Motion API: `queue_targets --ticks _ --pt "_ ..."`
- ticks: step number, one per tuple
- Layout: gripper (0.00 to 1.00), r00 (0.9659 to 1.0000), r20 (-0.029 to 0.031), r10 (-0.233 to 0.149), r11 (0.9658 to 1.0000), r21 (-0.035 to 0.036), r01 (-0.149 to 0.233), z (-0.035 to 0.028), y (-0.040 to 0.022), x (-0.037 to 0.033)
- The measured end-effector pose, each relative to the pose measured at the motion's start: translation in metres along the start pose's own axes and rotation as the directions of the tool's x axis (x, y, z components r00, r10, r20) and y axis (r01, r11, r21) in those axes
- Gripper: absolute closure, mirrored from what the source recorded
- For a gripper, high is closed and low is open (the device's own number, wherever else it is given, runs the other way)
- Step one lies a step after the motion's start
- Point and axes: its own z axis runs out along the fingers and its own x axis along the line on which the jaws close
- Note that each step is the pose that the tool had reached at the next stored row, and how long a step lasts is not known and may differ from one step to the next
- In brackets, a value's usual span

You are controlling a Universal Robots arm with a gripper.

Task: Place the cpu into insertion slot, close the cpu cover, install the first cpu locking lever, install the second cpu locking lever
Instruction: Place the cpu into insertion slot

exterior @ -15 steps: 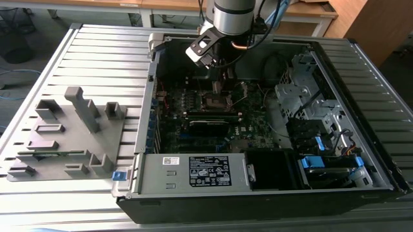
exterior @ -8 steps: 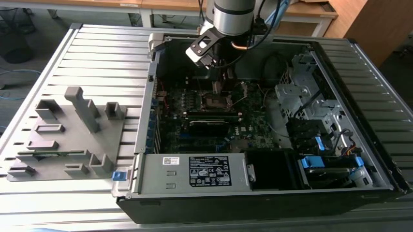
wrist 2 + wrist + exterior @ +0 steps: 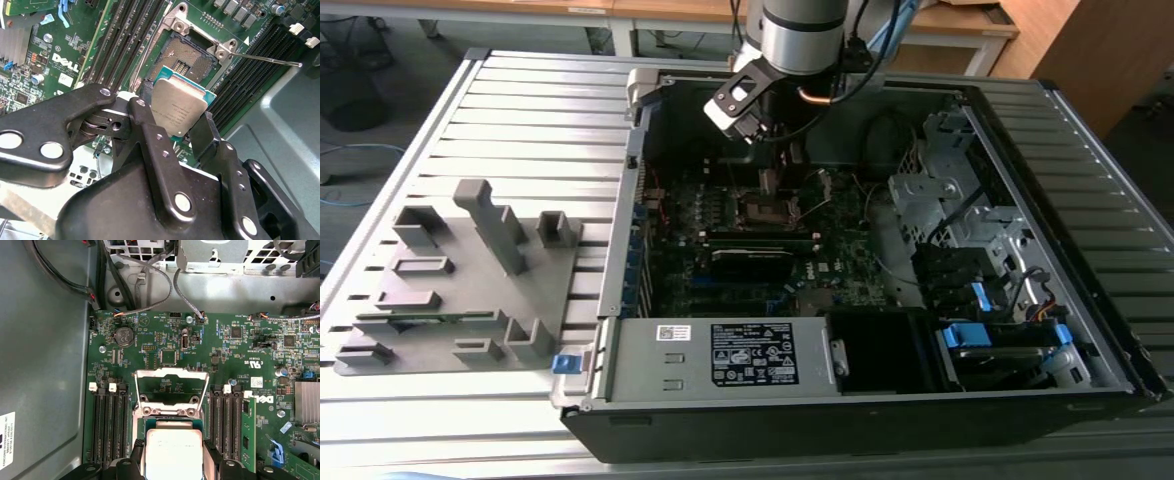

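My gripper (image 3: 172, 114) held the cpu (image 3: 176, 102) clamped by its edges, close over the open insertion slot (image 3: 189, 56), upper middle in the exterior view. Beyond stood the raised cpu cover (image 3: 172, 372). I judged that a tilted or offset descent could bend the socket's contacts.

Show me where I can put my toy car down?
The slatted table is bare between the grey fixture and the table's far edge, beside the computer case. Inside the case it is crowded, most at the insertion slot, where the gripper holds the cpu.
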Motion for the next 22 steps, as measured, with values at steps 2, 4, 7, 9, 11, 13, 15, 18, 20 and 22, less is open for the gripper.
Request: queue_targets --ticks 2,4,7,9,11,13,15,18,20,22 --pt "0.46 1.0000 -0.0002 0.000 1.0000 -0.0001 0.000 0.0003 0.0000 0.0000" --pt "0.46 1.0000 -0.0002 0.000 1.0000 -0.0001 0.000 0.0008 0.0000 0.0000" --pt "0.46 1.0000 0.0000 0.000 1.0000 0.0000 0.000 0.0028 -0.0001 0.0000" --pt "0.46 1.0000 -0.0001 0.000 1.0000 -0.0001 0.000 0.0029 -0.0001 0.0000" --pt "0.46 1.0000 -0.0004 0.000 1.0000 -0.0002 0.000 0.0033 -0.0002 0.0000" --pt "0.46 1.0000 -0.0002 0.000 1.0000 -0.0001 0.000 0.0040 -0.0002 0.0000" --pt "0.46 1.0000 -0.0001 0.000 1.0000 -0.0001 0.000 0.0050 -0.0002 0.0000" --pt "0.46 1.0000 0.0000 0.000 1.0000 0.0000 0.000 0.0062 -0.0003 0.0000" --pt "0.46 1.0000 0.0001 0.000 1.0000 0.0000 0.000 0.0065 -0.0003 0.0000" --pt "0.46 1.0000 0.0000 0.000 1.0000 0.0000 0.000 0.0070 -0.0003 0.0000"
